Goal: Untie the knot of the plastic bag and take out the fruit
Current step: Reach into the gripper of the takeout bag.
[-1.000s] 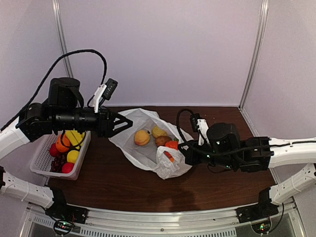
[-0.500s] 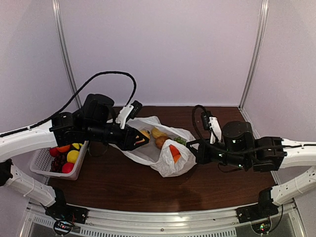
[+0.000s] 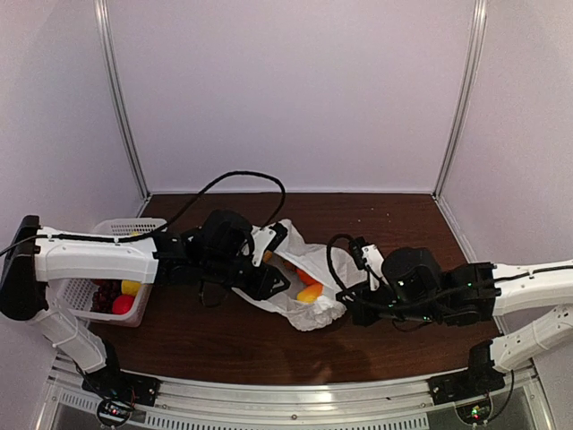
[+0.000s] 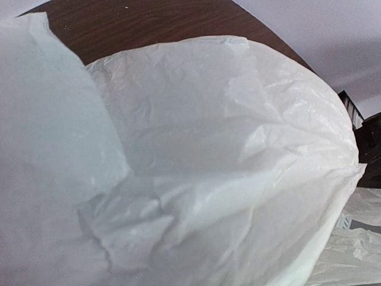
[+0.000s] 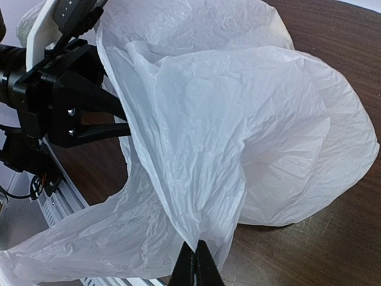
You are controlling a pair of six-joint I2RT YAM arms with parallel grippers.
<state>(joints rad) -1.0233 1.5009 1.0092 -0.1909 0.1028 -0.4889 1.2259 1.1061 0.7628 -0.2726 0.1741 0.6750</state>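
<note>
**Overhead, fruit shows; up close, mostly plastic**

Seen from above, the plastic bag lies crumpled at the middle of the dark wood-grain table. Smooth orange and yellow fruit shows in its open mouth. The left gripper reaches in from the left. Its black tips are buried among the folds, so I cannot tell whether it is open or clamped. A white slatted basket sits at the left edge, holding red, yellow and dark rounded pieces.

The left wrist view gives only thin, crinkled, translucent white film, with a strip of wood grain along the top.

The right wrist view shows the right gripper, at bottom centre. Its slim black fingers are pressed together on a pinched fold of the bag, and the film rises above them in soft, creased domes.
</note>
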